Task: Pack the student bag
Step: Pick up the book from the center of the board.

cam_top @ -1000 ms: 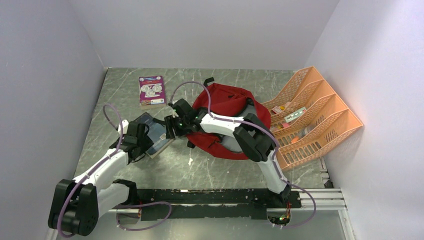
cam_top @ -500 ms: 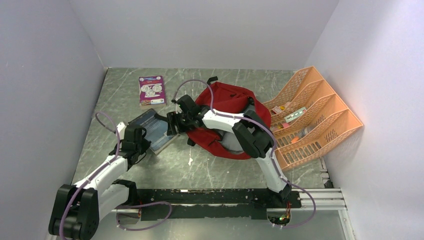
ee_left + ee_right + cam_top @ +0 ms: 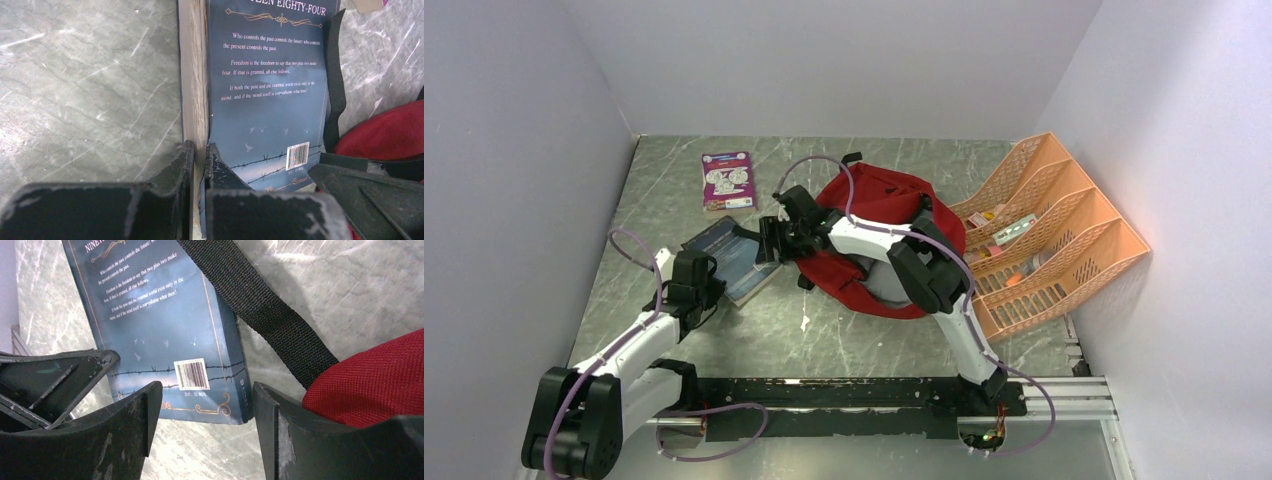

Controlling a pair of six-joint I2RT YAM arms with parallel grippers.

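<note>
Two hands work near the counter's middle. On the left, the left hand [image 3: 199, 150] is pressed together at the near edge of a blue paperback [image 3: 729, 255]; whether it nips the cover I cannot tell. The right hand [image 3: 769, 240] hangs spread over the book's barcode corner, beside a black strap [image 3: 260, 305]. Just right of that, the student bag [image 3: 879, 190] slumps. It looks soft and light and will likely sag, so it is best gripped at its zipper rim.

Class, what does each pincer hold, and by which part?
Left pincer is shut on the near edge of the blue book, seemingly pinching just its back cover. Right pincer is open, holding nothing.
</note>
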